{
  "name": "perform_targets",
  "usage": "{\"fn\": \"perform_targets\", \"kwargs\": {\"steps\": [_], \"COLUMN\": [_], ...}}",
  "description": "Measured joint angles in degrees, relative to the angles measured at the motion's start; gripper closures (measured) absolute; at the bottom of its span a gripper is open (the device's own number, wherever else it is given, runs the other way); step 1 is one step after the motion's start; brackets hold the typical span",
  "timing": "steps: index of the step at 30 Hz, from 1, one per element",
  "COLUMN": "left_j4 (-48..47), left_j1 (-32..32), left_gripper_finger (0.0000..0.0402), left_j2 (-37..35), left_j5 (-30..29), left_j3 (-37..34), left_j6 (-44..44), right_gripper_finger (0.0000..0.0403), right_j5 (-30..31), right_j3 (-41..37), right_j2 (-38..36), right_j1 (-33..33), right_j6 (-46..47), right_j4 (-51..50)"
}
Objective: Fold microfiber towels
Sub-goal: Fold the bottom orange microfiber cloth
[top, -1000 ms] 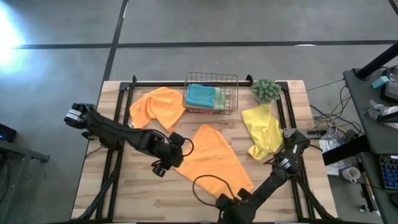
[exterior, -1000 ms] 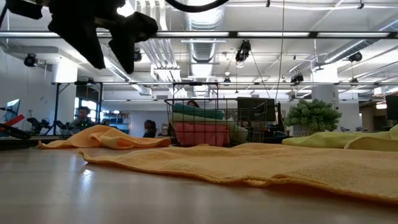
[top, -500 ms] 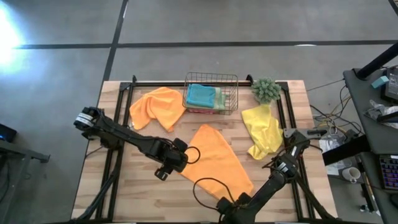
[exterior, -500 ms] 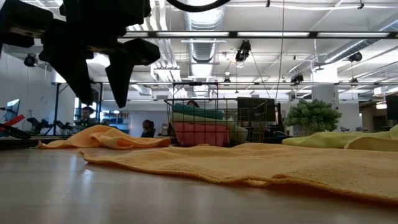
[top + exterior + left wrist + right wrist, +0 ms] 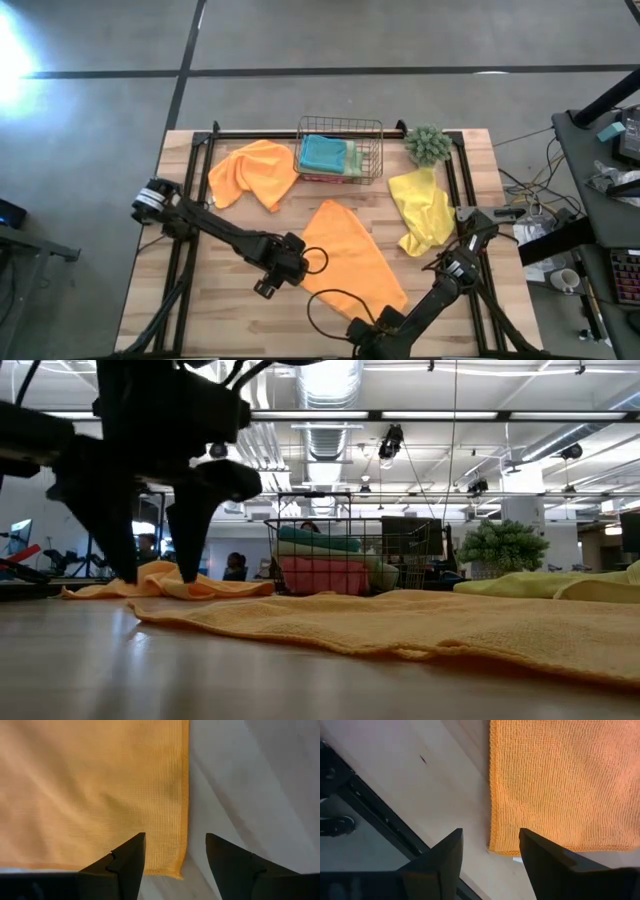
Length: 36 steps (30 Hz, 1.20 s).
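Orange towel [image 5: 350, 255] lies spread flat mid-table, woven texture plain, hemmed edges neat, running diagonally toward the near right. Left gripper [image 5: 175, 857] hangs over its near-left corner, fingers apart, holding nothing. Right gripper [image 5: 490, 852] sits at the near corner by the table's near edge, fingers spread, empty too.

We can see the right gripper [image 5: 487, 851] in the overhead view, where it is close to the lower edge. In the basket [image 5: 340, 150] the folded towels [image 5: 328, 154] overlap, so we cannot count them. The left gripper [image 5: 155, 575] hides part of the far orange towel [image 5: 165, 582] in the low view, and people behind the table are too small to make out.
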Motion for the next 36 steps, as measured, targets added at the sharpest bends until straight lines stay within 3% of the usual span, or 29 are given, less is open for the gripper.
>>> {"fn": "perform_targets", "kwargs": {"steps": [10, 15, 17, 36], "left_j4": [0.9, 2.3, 3.4, 14.1], "left_j1": [-2.3, -2.4, -2.4, -1.2], "left_gripper_finger": [0.0210, 0.0210, 0.0210, 0.0210], "left_j2": [1.4, 1.4, 1.4, 1.1], "left_j5": [-0.5, -4.7, -7.1, -10.1], "left_j3": [0.0, -0.1, -0.4, -8.0], "left_j6": [0.0, 0.2, 0.2, 3.2], "right_gripper_finger": [0.0218, 0.0218, 0.0218, 0.0218], "right_j5": [-3.8, -4.6, -4.6, -4.6], "right_j3": [0.0, -0.6, -1.5, -8.6], "right_j2": [0.0, 0.0, 0.0, -0.2], "right_j1": [-1.5, -1.6, -1.5, -1.4], "right_j6": [4.4, 5.1, 5.0, 0.1], "right_j4": [2.3, 1.8, 1.8, 2.6]}}
